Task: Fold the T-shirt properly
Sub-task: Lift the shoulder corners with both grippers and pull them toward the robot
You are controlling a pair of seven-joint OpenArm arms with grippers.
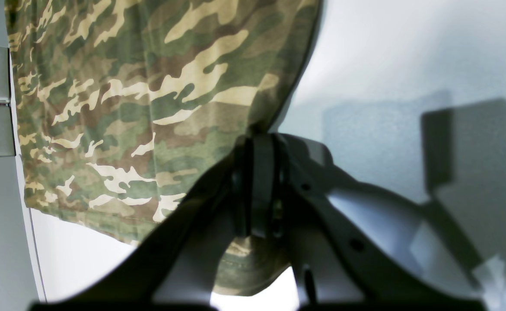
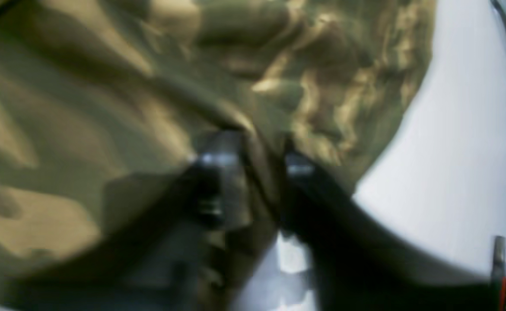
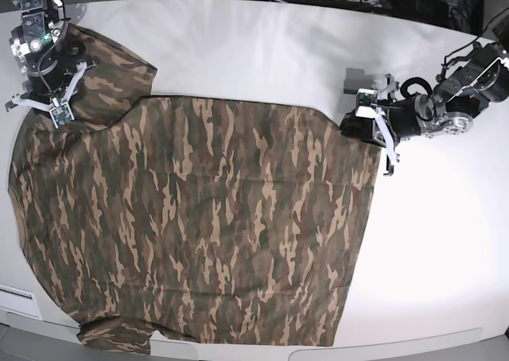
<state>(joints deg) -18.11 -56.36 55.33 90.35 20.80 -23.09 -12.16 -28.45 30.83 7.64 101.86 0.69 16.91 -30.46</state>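
The T-shirt (image 3: 199,226) is spread out with its far edge raised off the white worktop (image 3: 429,242), camouflage print up, filling most of the near-left part of the base view. One sleeve reaches toward the far-left corner; another small flap of cloth hangs at the near edge of the worktop, lower left. The right-hand hem runs roughly straight from the far side to the near edge.

Left gripper (image 3: 359,121): at the far-right corner of the shirt, arm reaching in low from the right of the base view. In the left wrist view the fingers (image 1: 257,185) are pressed together on a pinch of the shirt's edge; cloth (image 1: 149,99) fans out above the grip and a small fold shows below it. Bare worktop lies to the right of the grip, carrying the gripper's shadow.

Right gripper (image 3: 49,97): at the far-left corner, over the sleeve area, arm coming down from above. The right wrist view is blurred, but the fingers (image 2: 218,172) are still partly open and closing, with bunched cloth (image 2: 106,108) between and around them. White worktop shows to the right of the cloth in that view.

The two grippers are well apart, at opposite ends of the shirt's far edge.
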